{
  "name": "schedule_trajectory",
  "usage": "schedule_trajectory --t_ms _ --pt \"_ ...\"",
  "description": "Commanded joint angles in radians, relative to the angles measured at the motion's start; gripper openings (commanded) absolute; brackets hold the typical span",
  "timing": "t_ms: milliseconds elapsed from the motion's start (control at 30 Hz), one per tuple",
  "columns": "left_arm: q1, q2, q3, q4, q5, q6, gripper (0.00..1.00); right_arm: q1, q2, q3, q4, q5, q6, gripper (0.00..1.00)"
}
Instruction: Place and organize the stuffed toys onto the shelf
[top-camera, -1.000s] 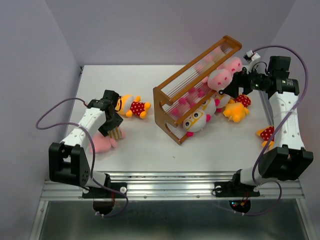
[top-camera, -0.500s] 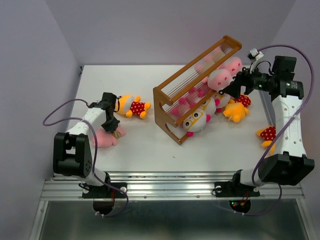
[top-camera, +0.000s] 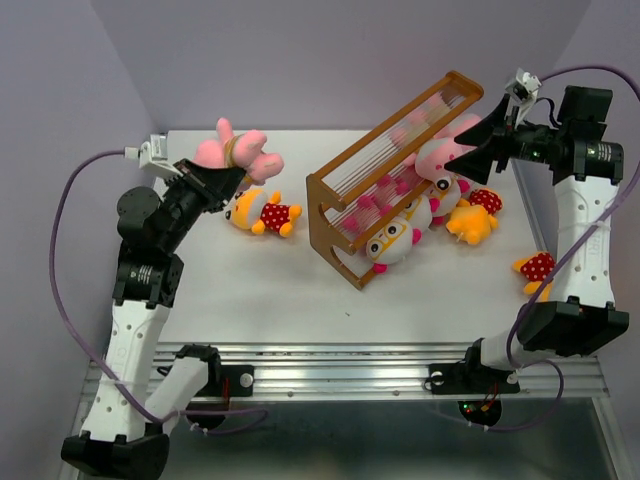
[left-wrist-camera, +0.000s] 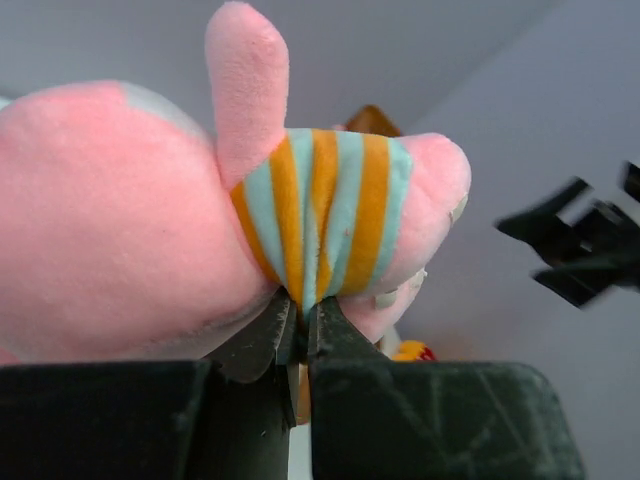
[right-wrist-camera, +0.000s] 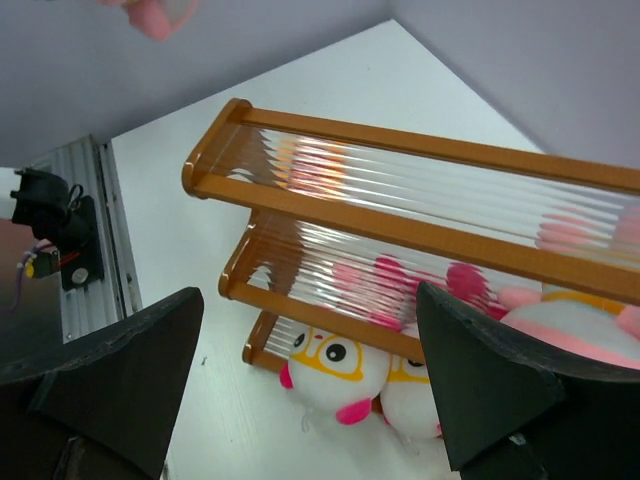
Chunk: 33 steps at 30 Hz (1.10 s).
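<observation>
Left gripper (left-wrist-camera: 300, 312): closed to a narrow pinch on the striped shirt of one pink toy (left-wrist-camera: 140, 210). Holds it in the air above the far-left part of the table (top-camera: 290, 290), clear of the surface. Left arm: standing high over its base, elbow bent, wrist pointing toward the far wall.

Right gripper (top-camera: 465, 158): spread wide, nothing between the fingers. Hovers over the far end of the shelf (top-camera: 335, 215), aimed leftward, nearly level. Right arm: upright from its base, forearm turned leftward at the top.

Shelf: centre-right on the table, set diagonally, three rod tiers.

Count of toys:
- Yellow-orange in red polka dots: three. One (top-camera: 262, 212) left of the shelf, two (top-camera: 473, 222) (top-camera: 535, 268) right of it.
- White-faced with orange glasses: three (right-wrist-camera: 325, 365) (right-wrist-camera: 410, 385), along the shelf's right side.
- Pink: one gripped, one (top-camera: 438, 155) at the shelf's far end.
- Further pink shapes behind the rods: number not determinable.
</observation>
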Motion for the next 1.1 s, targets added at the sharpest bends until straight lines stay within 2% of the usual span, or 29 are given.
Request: schedule_trajectory --t_ms 0,33,67,100,133,167,233,300,400,567,700,900,1067 --pt "-0.033 0.099 0.087 0.339 0.405 -0.064 0.0 0.033 -0.042 -0.063 0.35 -0.182 0.17 0.92" --pt "-0.044 0.122 0.116 0.376 0.458 -0.076 0.0 0.044 -0.059 -0.106 0.445 -0.192 0.22 0.92" --pt "-0.085 0.162 0.188 0.401 0.518 -0.078 0.0 0.066 -0.099 -0.213 0.692 -0.211 0.347 0.92" --pt "-0.111 0.182 0.225 0.402 0.539 -0.066 0.0 0.077 -0.12 -0.272 0.85 -0.216 0.433 0.93" --pt "-0.136 0.203 0.297 0.402 0.563 -0.06 0.0 0.088 -0.136 -0.327 1.181 -0.217 0.533 0.93" --pt "-0.157 0.246 0.33 0.402 0.585 -0.056 0.0 0.097 -0.149 -0.373 1.322 -0.211 0.701 0.94" --pt "-0.232 0.285 0.402 0.404 0.635 -0.056 0.0 0.128 -0.137 -0.415 1.566 -0.209 0.808 0.95" --pt "-0.309 0.337 0.434 0.419 0.667 -0.072 0.0 0.155 -0.104 -0.363 1.571 -0.199 0.827 0.98" --pt "-0.372 0.4 0.476 0.464 0.712 -0.096 0.0 0.188 -0.078 -0.315 1.555 -0.183 0.781 0.98" --pt "-0.47 0.475 0.514 0.56 0.779 -0.168 0.0 0.266 -0.033 -0.2 1.372 -0.13 0.609 0.98" --pt "-0.504 0.501 0.525 0.625 0.813 -0.222 0.0 0.327 -0.021 -0.13 1.142 -0.094 0.397 0.99" --pt "-0.509 0.518 0.5 0.689 0.83 -0.268 0.0 0.425 -0.044 -0.126 1.055 -0.13 0.359 0.97" --pt "-0.507 0.53 0.503 0.729 0.833 -0.291 0.0 0.467 -0.074 -0.14 0.914 -0.14 0.275 0.91"
